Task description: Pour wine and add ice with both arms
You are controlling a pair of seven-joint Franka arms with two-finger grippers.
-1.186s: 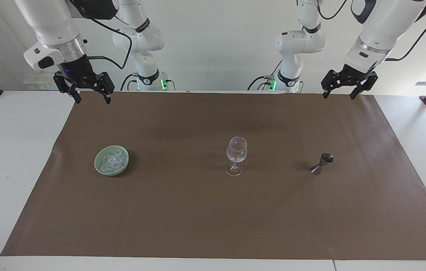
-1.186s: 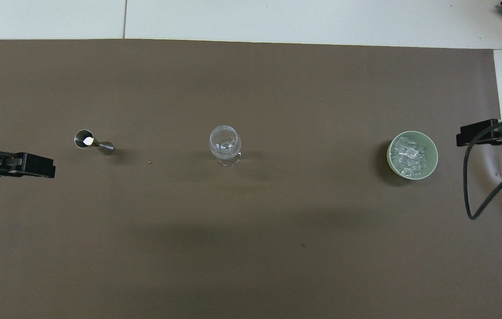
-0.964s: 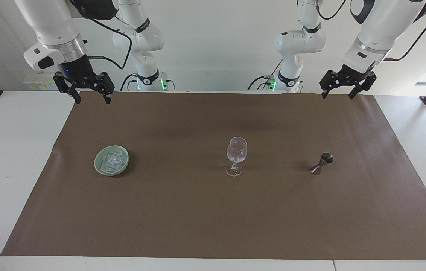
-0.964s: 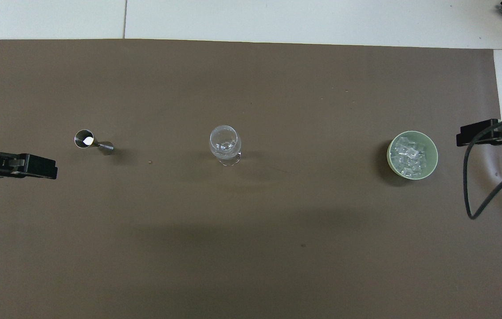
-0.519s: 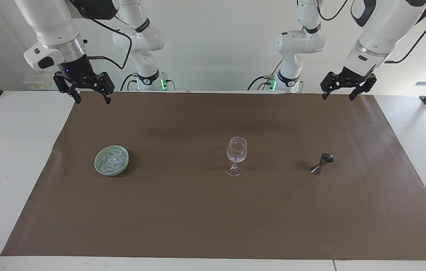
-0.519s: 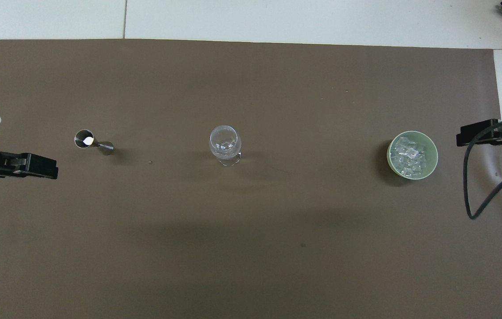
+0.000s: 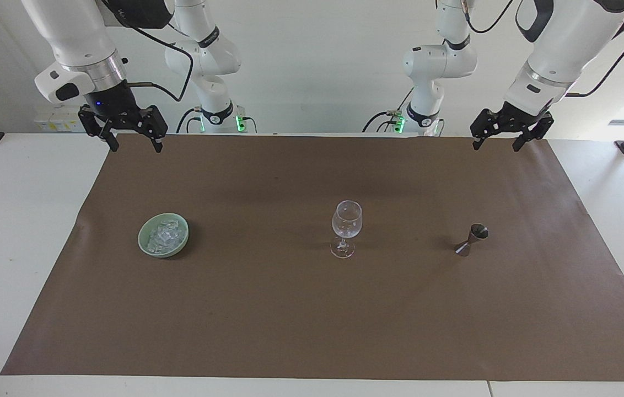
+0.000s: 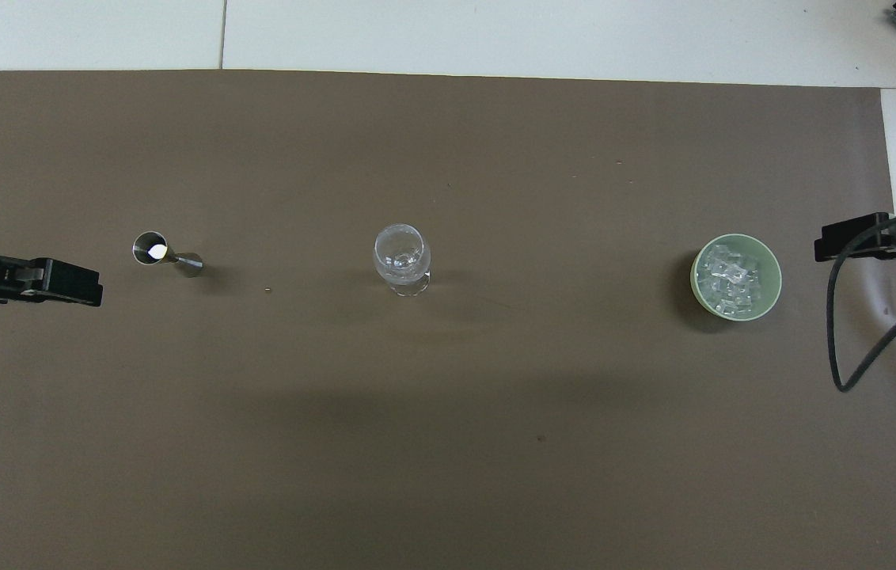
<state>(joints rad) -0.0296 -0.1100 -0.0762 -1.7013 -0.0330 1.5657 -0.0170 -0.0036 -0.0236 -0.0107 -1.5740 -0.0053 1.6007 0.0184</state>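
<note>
An empty clear wine glass (image 7: pixel 346 227) (image 8: pixel 401 257) stands upright mid-mat. Toward the left arm's end stands a small metal jigger (image 7: pixel 472 239) (image 8: pixel 167 252); its cup shows only a bright glint, and the wine is out of view. Toward the right arm's end, a pale green bowl (image 7: pixel 140 239) (image 8: pixel 695 277) holds the ice (image 7: pixel 166 234) (image 8: pixel 733 281). My left gripper (image 7: pixel 496 145) (image 8: pixel 60 283) hangs open over the mat's edge by the robots, holding nothing. At the other corner my right gripper (image 7: pixel 135 147) (image 8: pixel 852 241) is open too, also raised and holding nothing.
A brown mat (image 7: pixel 312 320) covers most of the white table (image 7: pixel 14 220). The right arm's black cable (image 8: pixel 840 332) loops down beside the bowl. Two more white arm bases (image 7: pixel 218 116) stand at the table's edge by the robots.
The left gripper has shifted slightly, a little toward the table's end and toward the jigger's row. The right arm, glass, jigger and bowl have not moved.
</note>
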